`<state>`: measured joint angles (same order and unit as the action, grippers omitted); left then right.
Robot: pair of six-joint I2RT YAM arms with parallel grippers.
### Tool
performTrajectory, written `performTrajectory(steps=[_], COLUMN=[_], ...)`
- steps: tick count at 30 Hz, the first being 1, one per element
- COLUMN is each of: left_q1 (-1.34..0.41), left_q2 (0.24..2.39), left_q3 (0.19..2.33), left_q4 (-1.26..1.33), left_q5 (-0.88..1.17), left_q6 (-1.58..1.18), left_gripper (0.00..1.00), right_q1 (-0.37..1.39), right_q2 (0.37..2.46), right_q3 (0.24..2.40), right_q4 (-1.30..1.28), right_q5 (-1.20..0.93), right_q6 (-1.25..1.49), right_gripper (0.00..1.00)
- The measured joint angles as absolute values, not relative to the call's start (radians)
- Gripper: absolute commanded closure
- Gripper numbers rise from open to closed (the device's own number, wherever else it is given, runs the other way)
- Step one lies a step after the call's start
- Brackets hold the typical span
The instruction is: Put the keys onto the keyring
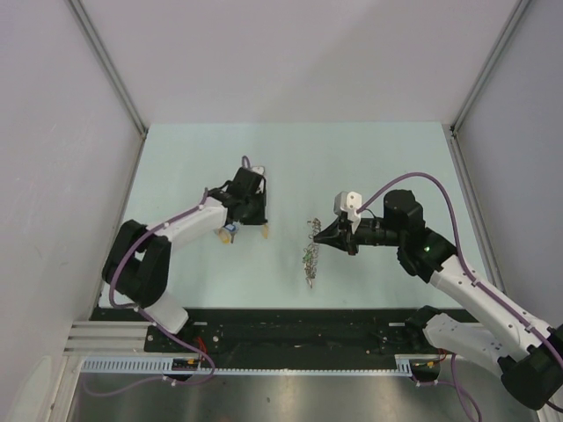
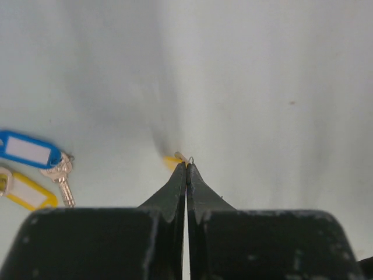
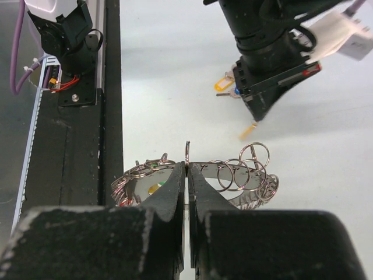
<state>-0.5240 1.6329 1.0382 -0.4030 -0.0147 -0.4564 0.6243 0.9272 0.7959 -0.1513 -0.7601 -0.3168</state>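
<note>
Where the arms are bolted to the black rail [image 1: 308,327] at the near edge, the pale green table [image 1: 369,167] begins. Just beyond the rail, right of centre, is the keyring [image 3: 245,175], a grey cluster of silver rings and keys with a speck of yellow and green tag [image 3: 156,186] showing among them. The right gripper [image 3: 187,167] reaches in from the right. Its jaws are pressed together on one thin ring of that cluster, which stands upright between the fingertips. The rest of the cluster spreads to both sides of them, hanging well above the table.

Farther out and to the left, the left gripper [image 2: 186,165] points down at the table, jaws closed on a wire loop [image 2: 190,158] that carries a tan-yellow tag [image 2: 172,161]. Whether a key hangs there too is hidden. Near it on the table rests a blue-tagged key [image 2: 30,150], its silver blade [image 2: 64,181] in plain sight, with a yellow tag [image 2: 26,192] just beside it. Both lie well apart from the keyring.
</note>
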Motion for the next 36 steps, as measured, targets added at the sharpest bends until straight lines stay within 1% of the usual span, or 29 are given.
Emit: performTrajectory(steps=[2, 7, 13, 17, 24, 29, 36], left_q1=[-0.552, -0.653, -0.658, -0.665, -0.693, -0.709, -0.738], left_q2=[1.599, 1.481, 1.340, 1.313, 1.352, 1.334, 1.265], left_q3=[1.070, 1.071, 0.918, 0.807, 0.736, 0.688, 0.666], left_q4=[-0.385, -0.207, -0.028, 0.031, 0.070, 0.082, -0.061], left_q5=[-0.015, -0.004, 0.004, 0.004, -0.005, -0.043, -0.130], left_q6=[-0.435, -0.383, -0.347, -0.332, -0.331, -0.331, -0.331], left_gripper=[1.00, 1.00, 1.00, 1.00, 1.00, 1.00, 1.00], right_q1=[0.624, 0.624, 0.624, 0.624, 0.624, 0.624, 0.624], right_q2=[0.914, 0.868, 0.817, 0.807, 0.792, 0.777, 0.777], right_q3=[0.796, 0.796, 0.796, 0.796, 0.796, 0.796, 0.794], right_q4=[-0.150, -0.144, -0.145, -0.146, -0.170, -0.189, -0.199], right_q5=[-0.758, -0.739, -0.702, -0.686, -0.661, -0.647, -0.643], right_q6=[-0.315, -0.310, -0.307, -0.307, -0.307, -0.307, -0.307], right_gripper=[1.00, 1.00, 1.00, 1.00, 1.00, 1.00, 1.00])
